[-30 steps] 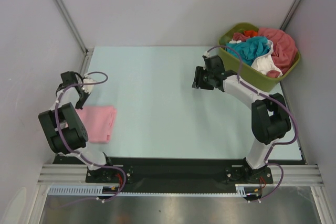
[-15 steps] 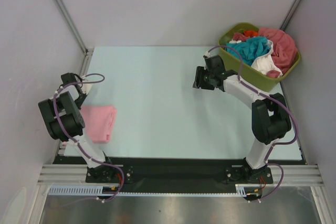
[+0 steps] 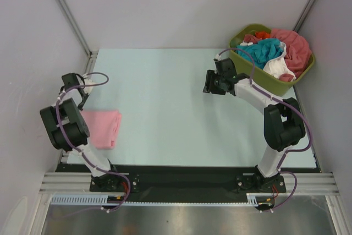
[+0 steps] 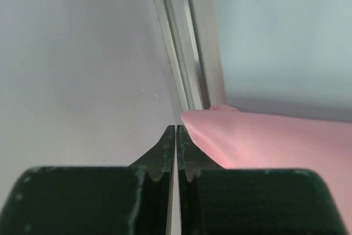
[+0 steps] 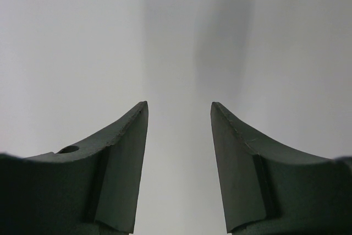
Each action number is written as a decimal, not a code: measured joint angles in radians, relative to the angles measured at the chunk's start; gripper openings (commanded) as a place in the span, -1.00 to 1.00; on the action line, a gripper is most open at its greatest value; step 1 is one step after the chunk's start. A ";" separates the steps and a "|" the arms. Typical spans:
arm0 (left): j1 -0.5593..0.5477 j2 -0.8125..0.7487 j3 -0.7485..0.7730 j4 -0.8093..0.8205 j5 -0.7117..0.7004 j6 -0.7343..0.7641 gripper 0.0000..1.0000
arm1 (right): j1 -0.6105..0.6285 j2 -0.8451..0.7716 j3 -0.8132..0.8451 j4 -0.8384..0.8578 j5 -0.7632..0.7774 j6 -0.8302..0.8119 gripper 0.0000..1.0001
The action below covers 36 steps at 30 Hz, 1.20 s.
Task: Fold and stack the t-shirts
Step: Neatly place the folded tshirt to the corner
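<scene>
Since a second ago the left gripper (image 4: 175, 127) has pulled back toward 10 o'clock, off the pink shirt (image 3: 102, 127). Its fingers are closed on nothing, close beside the shirt's corner. The folded shirt lies at 8 o'clock on the table (image 3: 165, 108), slightly longer from 9 to 3. The right gripper (image 5: 179, 105) hangs open near the tub (image 3: 258, 75) at 2 o'clock.
</scene>
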 measured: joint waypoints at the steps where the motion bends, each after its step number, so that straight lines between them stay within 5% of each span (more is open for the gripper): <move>1: -0.010 -0.026 -0.008 -0.005 0.011 -0.004 -0.82 | -0.001 0.000 0.000 0.000 0.000 0.000 0.08; 7: -0.189 -0.177 -0.038 -0.067 0.098 -0.071 -0.80 | -0.002 -0.003 -0.002 0.002 0.000 0.001 0.08; 14: -0.389 -0.169 -0.171 -0.145 0.170 -0.133 -0.80 | -0.002 -0.056 -0.047 0.008 0.002 0.001 0.08; 30: -0.406 -0.153 -0.180 -0.155 0.150 -0.209 -0.73 | -0.012 -0.119 -0.104 0.015 0.022 0.005 0.08; 32: -0.404 -0.153 -0.163 -0.157 0.136 -0.220 -0.65 | -0.014 -0.130 -0.104 0.015 0.026 0.003 0.09; 36: -0.403 -0.175 -0.109 -0.156 0.109 -0.243 -0.03 | -0.024 -0.155 -0.104 0.014 0.034 -0.004 0.13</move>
